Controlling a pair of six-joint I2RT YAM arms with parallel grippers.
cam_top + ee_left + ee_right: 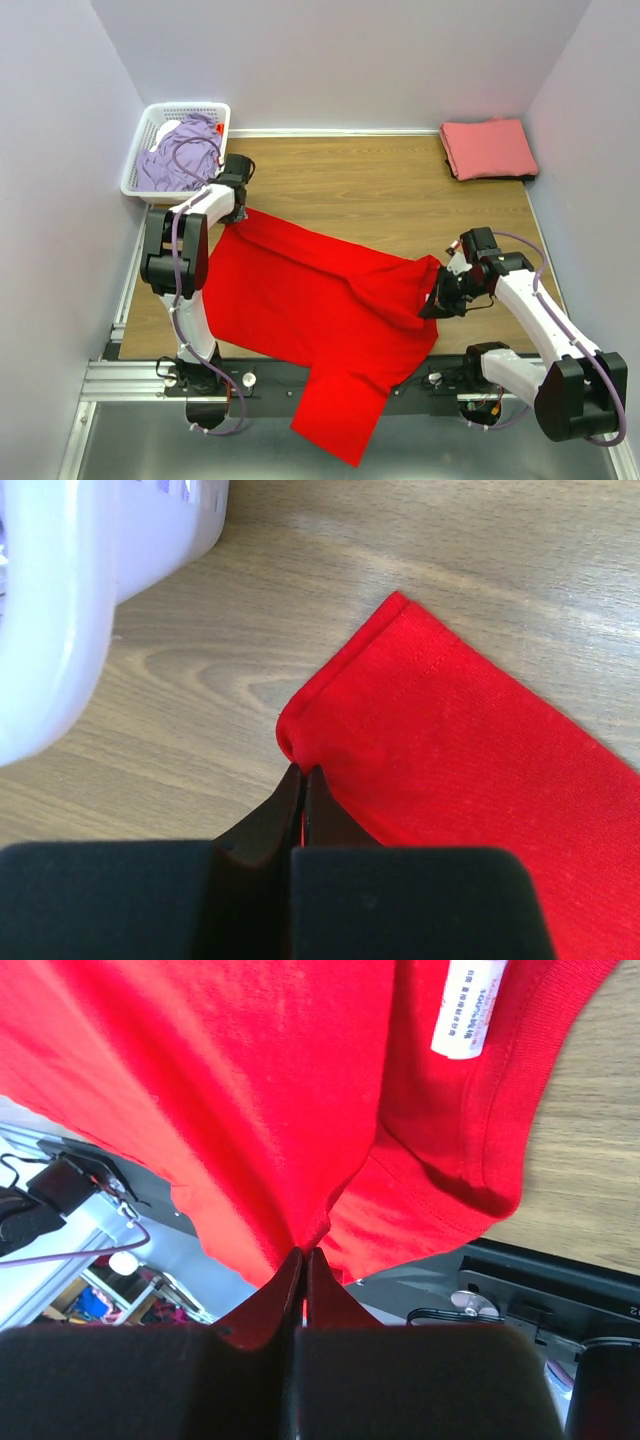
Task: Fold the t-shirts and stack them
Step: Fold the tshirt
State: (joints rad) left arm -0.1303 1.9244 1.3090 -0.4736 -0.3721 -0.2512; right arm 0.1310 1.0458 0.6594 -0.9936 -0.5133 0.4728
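Pale walls (350,60) close in a wood-grain table (380,190). From the top camera, the red t-shirt (320,310) lies spread across the near half. Its taut upper edge is the long axis, running from 10 o'clock to about 4 o'clock, and one part hangs past the near edge toward 6 o'clock. The left gripper (236,200) sits at the 10 o'clock end of that edge and the right gripper (440,295) at the other end. A white lattice basket (150,140) at 11 o'clock holds a crumpled lavender t-shirt (185,150). A folded salmon-pink t-shirt (490,148) lies flat at 1 o'clock.

The left wrist camera shows the left gripper's grip. The jaws are pressed together on a stitched hem corner of the red cloth, which fans away toward 3 o'clock. The basket wall is a blur at 10 o'clock.

The right wrist camera shows what the others miss: a white neck tag (467,1005) at 1 o'clock, inside the ribbed collar. These jaws are also closed, pinching a fold of red fabric that rises from them toward 12 o'clock. The metal rail (60,1230) and its cables lie at 8 o'clock.
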